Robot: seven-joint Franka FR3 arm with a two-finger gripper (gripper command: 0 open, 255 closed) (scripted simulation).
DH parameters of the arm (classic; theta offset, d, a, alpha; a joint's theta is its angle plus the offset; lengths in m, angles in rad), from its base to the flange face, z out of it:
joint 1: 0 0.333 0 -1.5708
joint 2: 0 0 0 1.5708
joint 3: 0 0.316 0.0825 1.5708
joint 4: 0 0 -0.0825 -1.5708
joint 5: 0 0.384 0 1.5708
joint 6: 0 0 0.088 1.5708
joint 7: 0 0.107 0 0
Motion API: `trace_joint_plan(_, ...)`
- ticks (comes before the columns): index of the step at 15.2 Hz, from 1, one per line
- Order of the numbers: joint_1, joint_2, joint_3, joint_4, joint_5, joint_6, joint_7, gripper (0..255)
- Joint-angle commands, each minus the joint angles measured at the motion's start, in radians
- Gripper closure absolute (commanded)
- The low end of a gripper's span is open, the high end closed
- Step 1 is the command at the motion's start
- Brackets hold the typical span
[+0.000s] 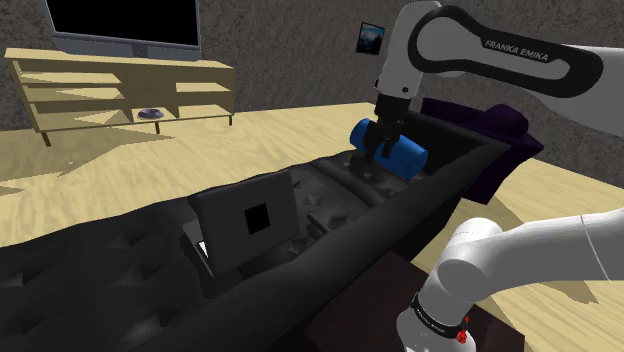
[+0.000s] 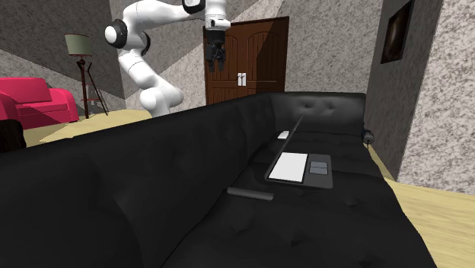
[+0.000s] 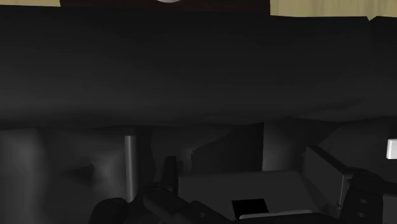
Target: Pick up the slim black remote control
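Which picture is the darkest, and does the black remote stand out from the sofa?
Wrist view: darkest, the sofa dim. Second exterior view: the remote is dark grey on the black sofa, faintly visible. Shoulder view: the floor brightly lit.

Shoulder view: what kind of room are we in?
Most likely a living room. A long black sofa runs across the foreground, and a flat TV stands on a low wooden shelf unit. The second exterior view shows a floor lamp near a red armchair.

White arm (image 1: 530,255), dark joints, FRANKA EMIKA lettering (image 1: 519,51), black claw (image 1: 385,150)
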Motion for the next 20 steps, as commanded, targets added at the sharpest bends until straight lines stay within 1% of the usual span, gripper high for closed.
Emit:
trace_joint_plan(1,0.0,0.0,0.0,0.0,0.0,0.0,0.0,0)
trace_joint_plan(6,-0.017,0.031,-0.008,-0.136,-0.027,0.183,-0.017,0)
trace_joint_plan(11,-0.037,0.103,-0.018,-0.24,-0.053,0.377,-0.03,0)
trace_joint_plan(16,-0.059,0.218,-0.03,-0.309,-0.079,0.58,-0.039,0)
trace_joint_plan(20,-0.078,0.34,-0.041,-0.336,-0.101,0.744,-0.043,0)
